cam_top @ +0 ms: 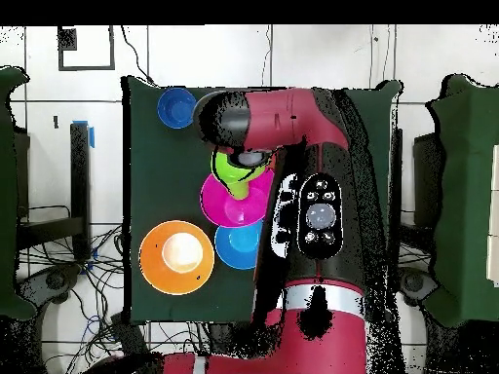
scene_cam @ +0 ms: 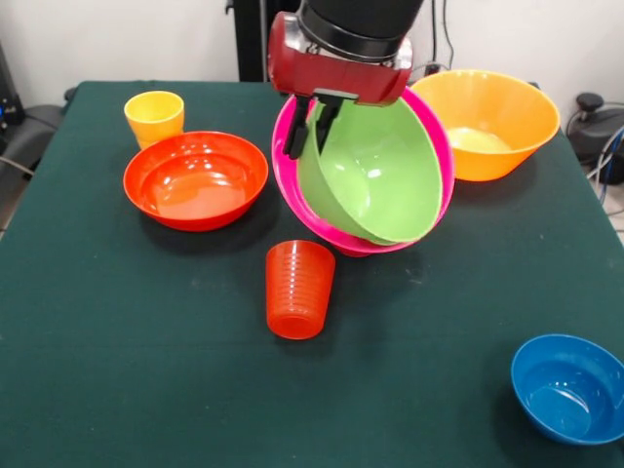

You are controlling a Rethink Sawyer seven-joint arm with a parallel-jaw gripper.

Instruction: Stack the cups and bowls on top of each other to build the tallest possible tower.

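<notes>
In the front view, left to right: a yellow cup [scene_cam: 154,117] stands upright at upper left, with a wide shallow red-orange bowl [scene_cam: 196,179] just below it on the dark green table [scene_cam: 117,341]. A ribbed orange-red cup [scene_cam: 298,289] stands at centre. Above it the tower, a lime green bowl [scene_cam: 375,171] nested in the large pink bowl [scene_cam: 437,146], tilts steeply toward the camera. The gripper [scene_cam: 314,122] pinches the green bowl's rim at its upper left edge (grip looks secure). The yellow-orange bowl [scene_cam: 487,122] sits upper right, a blue bowl [scene_cam: 568,388] lower right. Judged: all are light, stiff, glossy plastic and slippery; rims offer the best hold.
</notes>
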